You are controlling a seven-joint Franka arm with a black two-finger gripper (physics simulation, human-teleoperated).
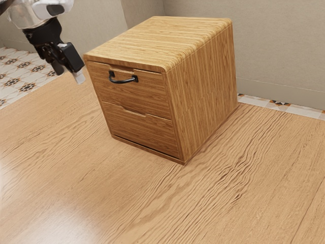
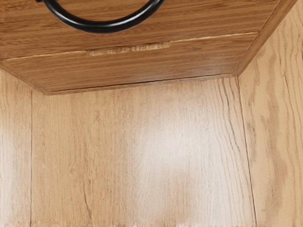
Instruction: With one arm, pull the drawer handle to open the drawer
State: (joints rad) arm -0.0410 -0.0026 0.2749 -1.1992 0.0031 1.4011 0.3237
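Note:
A light wooden cabinet (image 1: 198, 76) stands on the floor with two drawers in its front. The upper drawer (image 1: 137, 94) carries a black curved handle (image 1: 123, 79), and its front sits about flush with the cabinet body. My black gripper (image 1: 69, 73) hangs in the air toward the exterior view's left of the handle, at about its height and well apart from it. Its fingers stand open with nothing between them. In the wrist view the handle (image 2: 102, 23) arcs ahead of my hand, with the lower drawer (image 2: 142, 61) beneath it.
Wooden floor (image 1: 152, 193) spreads in front of the cabinet and to its sides. Patterned tiles (image 1: 20, 76) lie at the far left, below my arm. A beige wall (image 1: 279, 46) runs behind the cabinet.

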